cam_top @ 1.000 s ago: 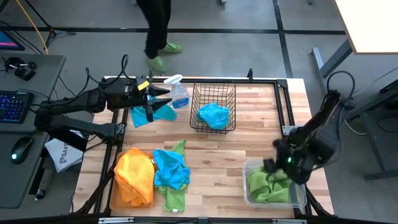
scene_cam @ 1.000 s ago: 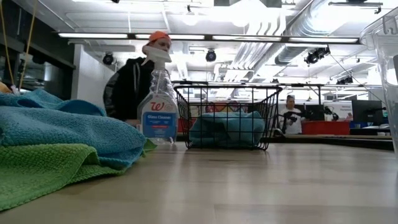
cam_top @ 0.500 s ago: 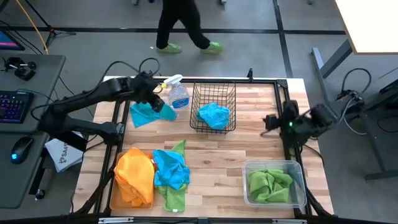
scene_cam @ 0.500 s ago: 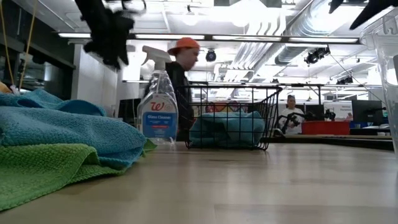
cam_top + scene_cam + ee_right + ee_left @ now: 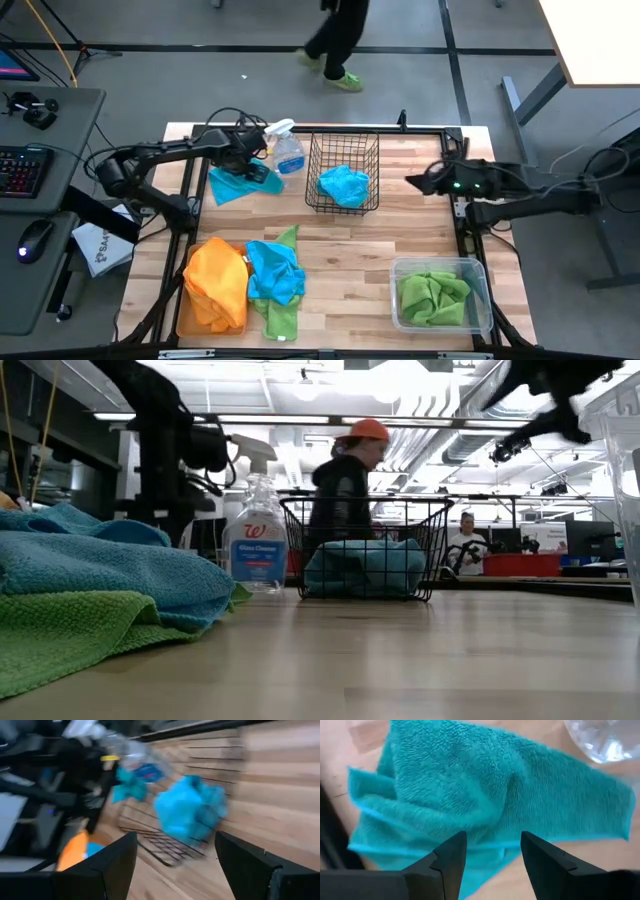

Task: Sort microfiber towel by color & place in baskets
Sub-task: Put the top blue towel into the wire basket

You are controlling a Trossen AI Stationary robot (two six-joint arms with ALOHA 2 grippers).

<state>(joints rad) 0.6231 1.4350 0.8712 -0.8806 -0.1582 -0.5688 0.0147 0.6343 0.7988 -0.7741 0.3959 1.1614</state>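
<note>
A teal-blue microfiber towel (image 5: pixel 228 186) lies crumpled on the table at the far left, beside a clear spray bottle (image 5: pixel 288 152). My left gripper (image 5: pixel 258 170) points down over this towel (image 5: pixel 495 795), open (image 5: pixel 492 852), its fingers just above it. The black wire basket (image 5: pixel 345 150) holds a blue towel (image 5: pixel 343 186). My right gripper (image 5: pixel 411 181) hangs open (image 5: pixel 175 862) to the right of that basket, nothing between its fingers. A green towel (image 5: pixel 432 297) lies in the clear tub (image 5: pixel 400 268). An orange towel (image 5: pixel 215 282) lies on the orange tray.
A blue towel (image 5: pixel 275 272) and a green towel (image 5: pixel 283 318) lie heaped near the front edge beside the orange towel. A black frame rail (image 5: pixel 462 215) runs along the table's right side. A person (image 5: pixel 345 490) walks behind the far edge.
My left gripper has tipped from level to pointing down and sunk to just above the far-left teal towel. My right gripper has left the clear tub, gone toward the far edge and then left toward the wire basket. The green towel stays in the tub.
</note>
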